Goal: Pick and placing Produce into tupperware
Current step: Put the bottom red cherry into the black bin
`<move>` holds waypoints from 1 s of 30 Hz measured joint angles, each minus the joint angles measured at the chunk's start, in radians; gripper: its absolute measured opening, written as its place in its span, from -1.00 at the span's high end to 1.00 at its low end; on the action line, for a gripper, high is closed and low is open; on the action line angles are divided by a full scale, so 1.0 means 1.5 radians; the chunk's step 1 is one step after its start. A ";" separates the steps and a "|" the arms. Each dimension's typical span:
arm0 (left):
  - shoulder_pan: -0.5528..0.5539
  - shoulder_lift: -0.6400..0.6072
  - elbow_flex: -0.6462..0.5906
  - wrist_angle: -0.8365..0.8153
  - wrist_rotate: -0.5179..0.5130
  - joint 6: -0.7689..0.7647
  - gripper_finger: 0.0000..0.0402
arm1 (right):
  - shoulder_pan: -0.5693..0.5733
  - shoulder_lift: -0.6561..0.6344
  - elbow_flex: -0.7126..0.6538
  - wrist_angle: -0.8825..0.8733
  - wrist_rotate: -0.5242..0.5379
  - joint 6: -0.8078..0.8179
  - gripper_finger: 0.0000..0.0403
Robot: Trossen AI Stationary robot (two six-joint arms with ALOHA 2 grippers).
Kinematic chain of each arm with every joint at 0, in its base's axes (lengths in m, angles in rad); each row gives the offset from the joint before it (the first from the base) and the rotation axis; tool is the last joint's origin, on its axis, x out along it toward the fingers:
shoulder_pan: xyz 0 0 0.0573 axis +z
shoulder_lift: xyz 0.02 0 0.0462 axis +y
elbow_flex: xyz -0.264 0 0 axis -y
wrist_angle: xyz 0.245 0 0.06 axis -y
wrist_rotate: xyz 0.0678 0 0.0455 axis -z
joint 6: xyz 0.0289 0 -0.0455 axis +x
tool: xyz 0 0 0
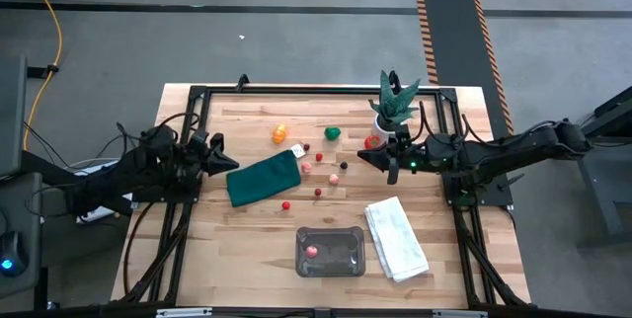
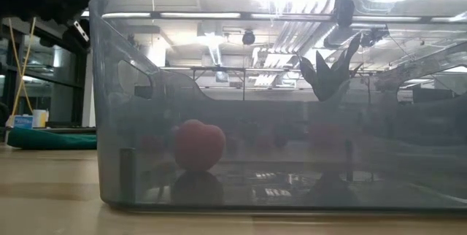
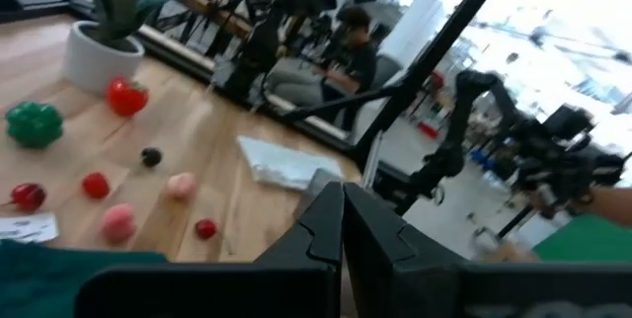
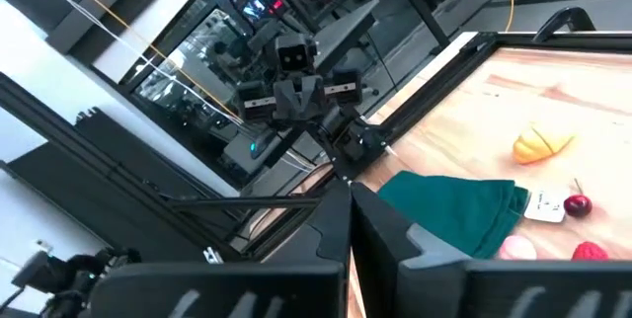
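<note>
The clear greyish tupperware (image 1: 301, 259) stands near the table's front edge with one pink-red piece (image 1: 312, 251) in it. In the low view its wall (image 2: 109, 82) fills the frame, and the piece (image 2: 198, 145) rests on its floor. The other produce lies loose on the table's middle and far part: an orange piece (image 1: 279, 134), a green one (image 1: 333, 133), a red one (image 1: 372, 142) and several small pink and red ones (image 1: 319, 193). My left gripper (image 1: 229, 165) is shut, level, at the left. My right gripper (image 1: 363, 157) is shut, level, beside the red piece.
A dark green cloth (image 1: 264, 178) lies left of centre, just off my left gripper's tip. A folded white towel (image 1: 396, 238) lies right of the tupperware. A potted plant (image 1: 393, 106) stands at the far right. A black frame (image 1: 197, 96) borders the table.
</note>
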 joint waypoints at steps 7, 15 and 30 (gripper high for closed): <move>0.000 0.117 0.062 -0.022 -0.001 0.062 1.00 | -0.001 0.000 0.000 0.000 0.000 -0.006 1.00; -0.064 0.264 0.142 -0.102 -0.048 0.166 1.00 | -0.002 0.000 0.000 -0.001 0.001 -0.008 1.00; -0.371 0.470 0.195 -0.092 -0.334 0.132 1.00 | -0.001 0.000 0.000 -0.063 -0.002 -0.020 1.00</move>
